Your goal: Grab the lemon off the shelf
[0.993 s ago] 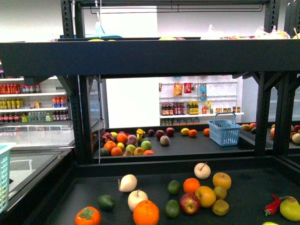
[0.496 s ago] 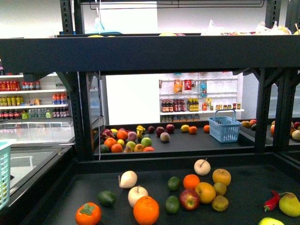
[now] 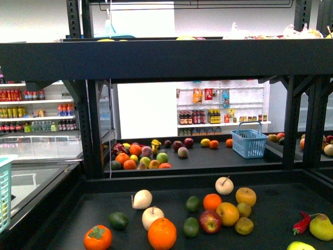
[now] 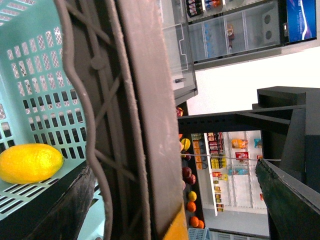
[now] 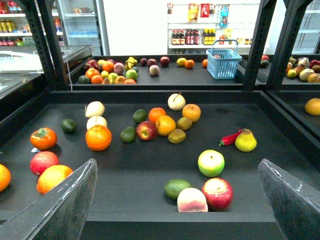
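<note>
Both pairs of jaws stand spread and empty. The smooth bright-yellow oval lemon (image 4: 30, 162) lies on the floor of the pale teal slotted plastic basket (image 4: 45, 75), just outside one finger of the left gripper (image 4: 173, 167), not between the jaws. The right gripper (image 5: 177, 162) hovers over a matte tray of the black metal-framed tiered shelf (image 5: 140, 160), with mixed fruit ahead of its jaws. Judging the lemon delivered, the left arm should lift straight clear, jaws kept wide, without snagging the basket's wall or wire handle.
</note>
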